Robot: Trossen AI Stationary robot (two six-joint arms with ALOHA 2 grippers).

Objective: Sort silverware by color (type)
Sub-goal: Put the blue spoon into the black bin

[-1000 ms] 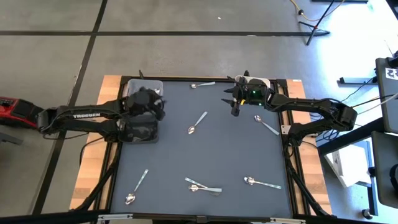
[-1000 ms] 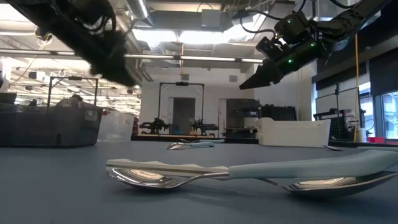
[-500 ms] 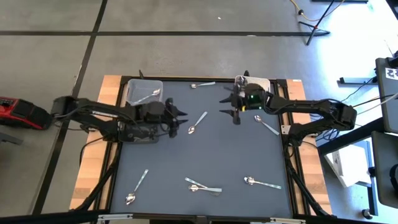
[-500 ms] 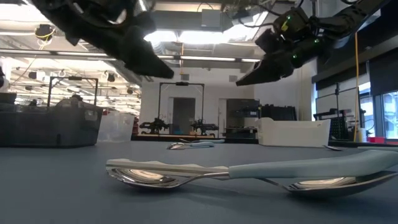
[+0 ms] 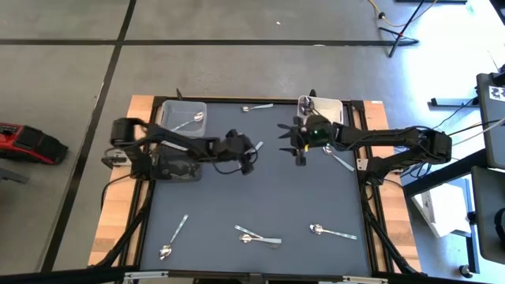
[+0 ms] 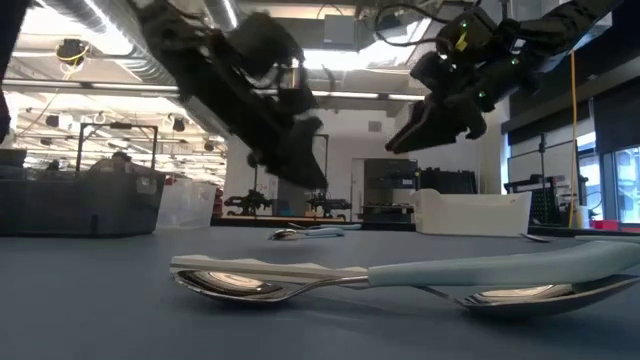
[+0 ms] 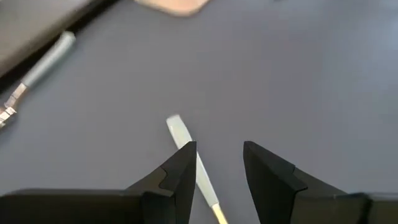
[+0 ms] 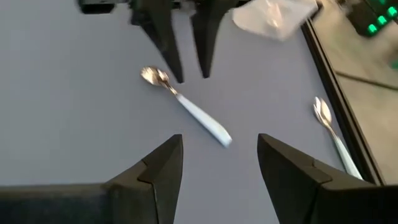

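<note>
Left gripper [image 5: 247, 160] over the middle spoon [image 8: 186, 107], jaws open.
Straddle the handle squarely before closing; right gripper [image 5: 298, 146] hovers nearby, jaws open too.

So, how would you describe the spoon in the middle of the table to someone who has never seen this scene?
On the dark table mat, look at the centre of the far half, between the two arms. The spoon lies there slanted, under the open left claw. Unlike the other loose spoons, which lie along the mat's edges, it lies mid-mat between both claws, with a pale handle.
</note>
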